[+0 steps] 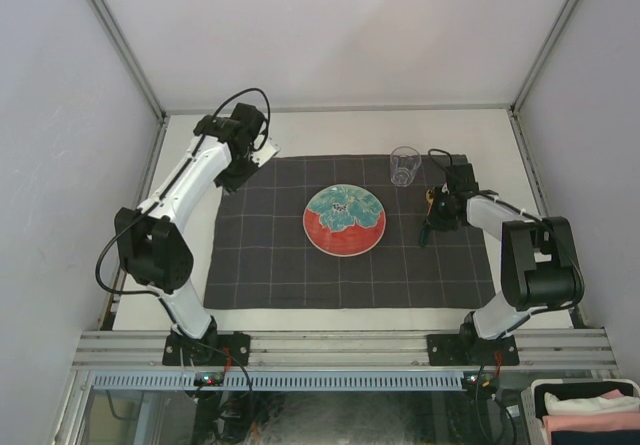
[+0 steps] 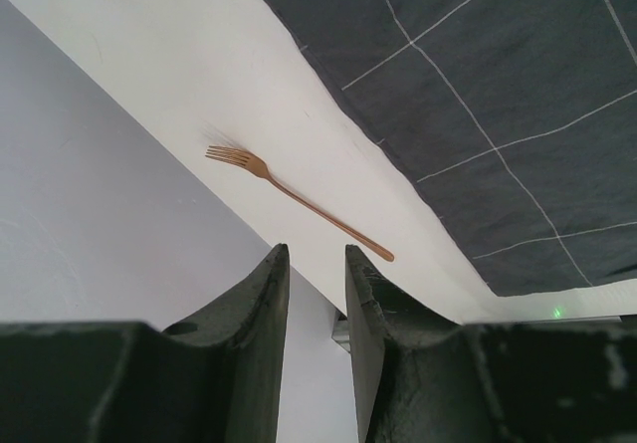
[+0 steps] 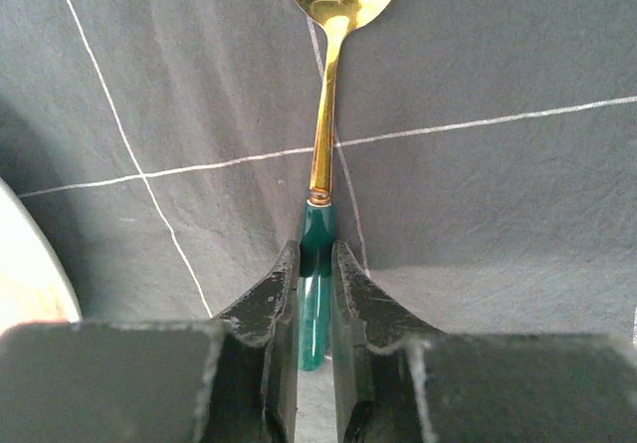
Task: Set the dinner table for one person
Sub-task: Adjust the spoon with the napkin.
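One spoon (image 3: 324,144) pinched in right hand (image 3: 315,256) (cloth (image 3: 498,224) beneath).

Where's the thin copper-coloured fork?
Left wrist view: the copper-coloured fork lies on the off-white tabletop, between the dark checked cloth and the pale wall.

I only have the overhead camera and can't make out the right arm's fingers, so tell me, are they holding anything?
Observer: Yes, the right fingers are shut on a gold spoon, on its green handle.
Operator: I can't find the fork.
Observer: A copper-coloured fork lies on the bare dinner table, beside the checked cloth, ahead of the left fingers.
Operator: Are those holding anything?
Observer: No, they stand slightly apart with nothing between them.
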Controlling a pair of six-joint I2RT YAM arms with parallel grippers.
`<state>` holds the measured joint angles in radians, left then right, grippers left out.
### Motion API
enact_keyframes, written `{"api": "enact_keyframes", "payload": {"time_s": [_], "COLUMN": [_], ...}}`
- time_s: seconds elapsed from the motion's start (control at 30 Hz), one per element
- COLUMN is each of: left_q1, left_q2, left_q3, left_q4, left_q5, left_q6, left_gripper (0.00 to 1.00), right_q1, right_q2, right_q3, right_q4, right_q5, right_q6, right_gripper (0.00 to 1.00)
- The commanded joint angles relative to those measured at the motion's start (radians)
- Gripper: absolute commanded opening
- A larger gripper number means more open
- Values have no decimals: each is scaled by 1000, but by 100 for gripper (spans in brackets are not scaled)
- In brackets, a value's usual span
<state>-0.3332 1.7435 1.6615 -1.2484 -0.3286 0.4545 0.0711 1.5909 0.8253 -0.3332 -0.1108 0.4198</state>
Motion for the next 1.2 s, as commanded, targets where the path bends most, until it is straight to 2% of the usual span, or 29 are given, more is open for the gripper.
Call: {"api": "enact_keyframes", "payload": {"time_s": [0.0, 0.3, 0.53, 0.67, 0.93, 1.17], "left_q1": [3, 3, 4, 4, 5, 3], "left_q2": [-3, -9, -16, -9, -4, 1], "left_q3": [48, 46, 42, 51, 54, 47], "left_q4": [-8, -8, 0, 7, 41, 57], "left_q5": [15, 20, 24, 31, 39, 57], "left_q6": [-19, -21, -16, -17, -17, -19], "left_gripper": [33, 33, 32, 32, 32, 31], "right_q1": [-8, -15, -51, -66, -67, -68], "right_q2": [-43, -78, -95, -131, -226, -243], "right_q3": [-25, -17, 54, 126, 210, 178], "right_q4": [-21, -25, -87, -141, -267, -333], "right_q5": [4, -1, -36, -87, -78, -73], "right_q6": [-24, -33, -68, -132, -400, -440], "right_gripper": [0, 0, 0, 0, 0, 0]}}
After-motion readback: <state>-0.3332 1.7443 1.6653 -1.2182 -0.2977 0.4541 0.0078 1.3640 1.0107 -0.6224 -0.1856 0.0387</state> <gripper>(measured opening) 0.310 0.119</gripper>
